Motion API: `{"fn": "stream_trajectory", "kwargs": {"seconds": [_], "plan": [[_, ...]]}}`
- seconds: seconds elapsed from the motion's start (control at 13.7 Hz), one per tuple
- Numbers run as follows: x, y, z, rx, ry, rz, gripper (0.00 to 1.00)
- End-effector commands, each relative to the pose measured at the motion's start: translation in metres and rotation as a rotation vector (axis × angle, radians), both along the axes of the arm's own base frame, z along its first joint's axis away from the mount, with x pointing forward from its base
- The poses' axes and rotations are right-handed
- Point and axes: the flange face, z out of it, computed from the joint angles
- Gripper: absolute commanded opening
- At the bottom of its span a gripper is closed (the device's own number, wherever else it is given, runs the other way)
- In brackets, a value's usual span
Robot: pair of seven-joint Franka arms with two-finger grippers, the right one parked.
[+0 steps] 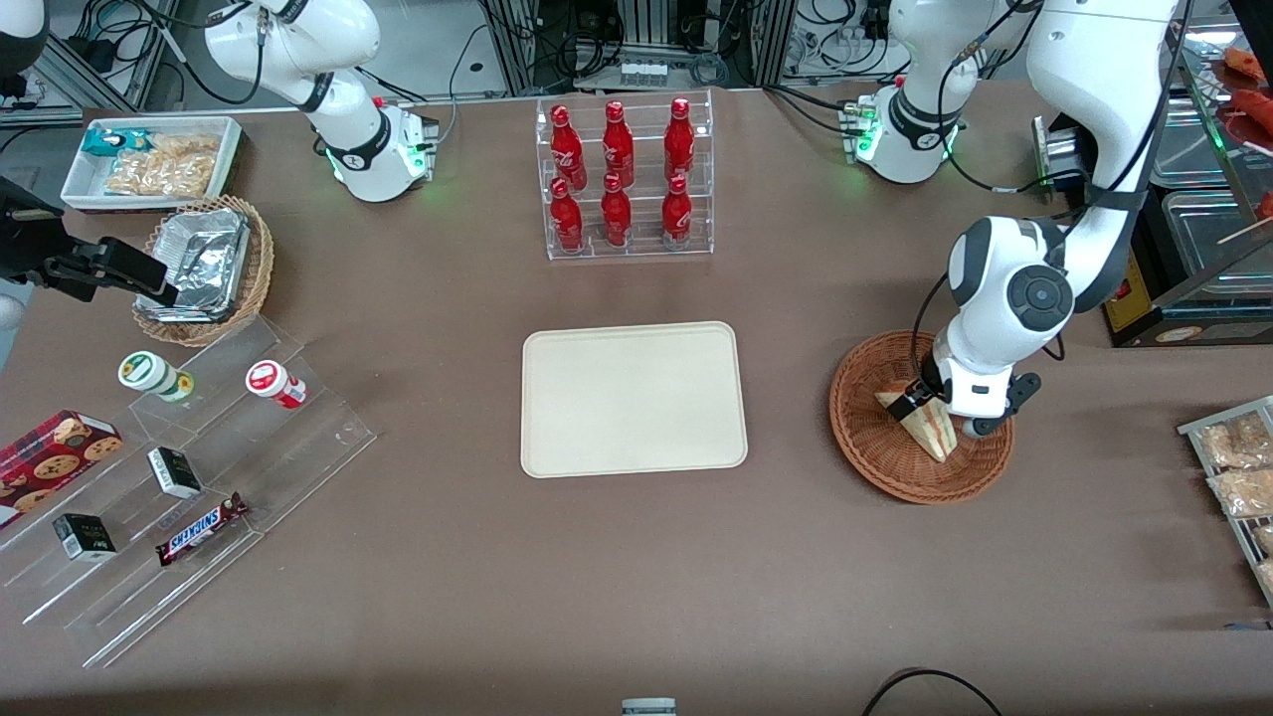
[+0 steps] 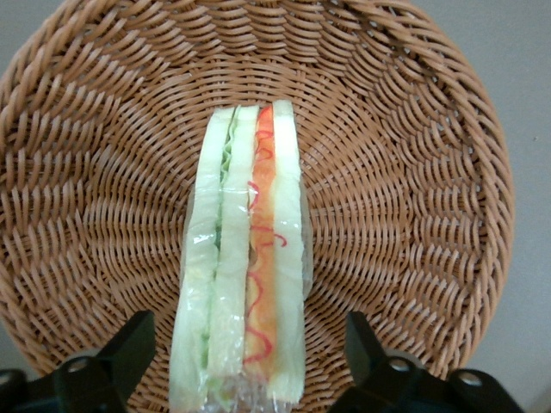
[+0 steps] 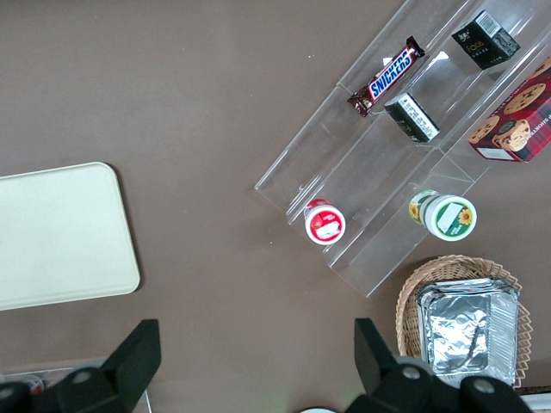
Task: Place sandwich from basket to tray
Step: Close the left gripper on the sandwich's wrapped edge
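The sandwich [image 1: 927, 426] is a plastic-wrapped wedge of white bread with green and red-orange filling, lying in the reddish-brown wicker basket [image 1: 875, 452] toward the working arm's end of the table. My left gripper [image 1: 940, 413] is above the basket, open, with one finger on each side of the sandwich and a gap on both sides. In the left wrist view the sandwich [image 2: 245, 275] runs between the black fingers [image 2: 129, 348] on the basket weave [image 2: 413, 172], and the gripper [image 2: 245, 353] straddles its near end. The beige tray [image 1: 634, 398] lies bare at mid-table and also shows in the right wrist view [image 3: 60, 232].
A clear rack of red bottles [image 1: 625, 179] stands farther from the front camera than the tray. Toward the parked arm's end are a clear stepped shelf with snacks [image 1: 179, 477], a tan basket of foil containers [image 1: 204, 268] and a white snack bin [image 1: 149, 159]. A rack of packets [image 1: 1238, 467] sits beside the basket.
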Motion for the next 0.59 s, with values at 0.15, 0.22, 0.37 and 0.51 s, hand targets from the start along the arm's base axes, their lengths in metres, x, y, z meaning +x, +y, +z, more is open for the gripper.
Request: {"fn": "stream_trajectory", "kwargs": {"seconds": [0.15, 0.22, 0.37, 0.51], "plan": [[0.002, -0.001, 0.001, 0.002, -0.015, -0.001, 0.28], [0.002, -0.002, 0.002, 0.003, -0.016, -0.005, 0.18], [0.003, -0.002, 0.01, 0.02, -0.028, -0.042, 0.12], [0.005, -0.002, 0.025, 0.026, -0.023, -0.054, 0.12]]}}
